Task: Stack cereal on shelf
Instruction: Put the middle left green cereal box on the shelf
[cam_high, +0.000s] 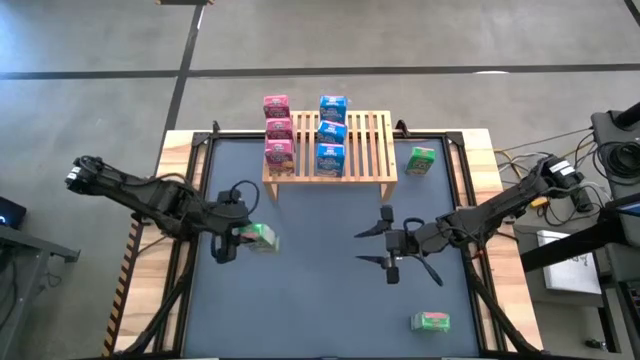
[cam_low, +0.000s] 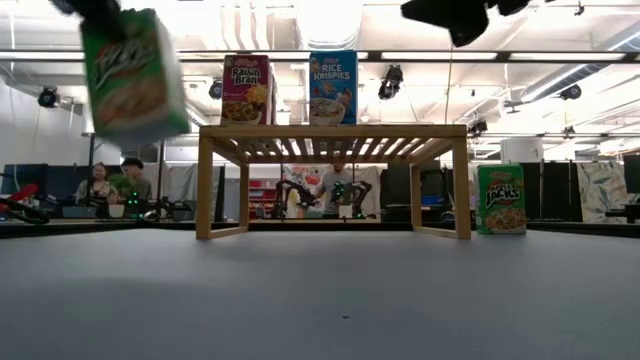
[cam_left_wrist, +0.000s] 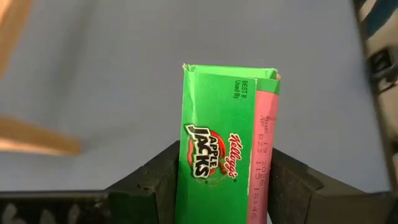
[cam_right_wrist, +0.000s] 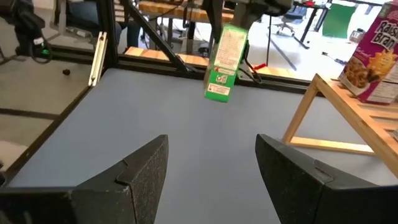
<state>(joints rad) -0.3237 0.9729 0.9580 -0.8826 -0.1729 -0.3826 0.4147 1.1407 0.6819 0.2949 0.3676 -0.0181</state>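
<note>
The wooden slatted shelf (cam_high: 345, 150) stands at the table's far middle, with three pink boxes (cam_high: 278, 132) and three blue boxes (cam_high: 331, 133) upright on its left part. A green box (cam_high: 421, 160) stands on the table right of the shelf; another green box (cam_high: 431, 321) lies near the front right. My left gripper (cam_high: 238, 236) is shut on a third green box (cam_left_wrist: 221, 149), in the air left of and nearer than the shelf. My right gripper (cam_high: 385, 243) is open and empty, above the table's middle right. My left gripper pinches the green box between its two fingers (cam_left_wrist: 155, 180), one on each broad face, at the box's top end (cam_low: 118, 30). The box hangs below the gripper, a little tilted, lifted clear of the table.
The table's raised dark frame (cam_high: 200, 150) runs along its edges. The right half of the shelf top (cam_high: 370, 140) is bare slats. People sit in the room beyond the table (cam_low: 112, 185).
</note>
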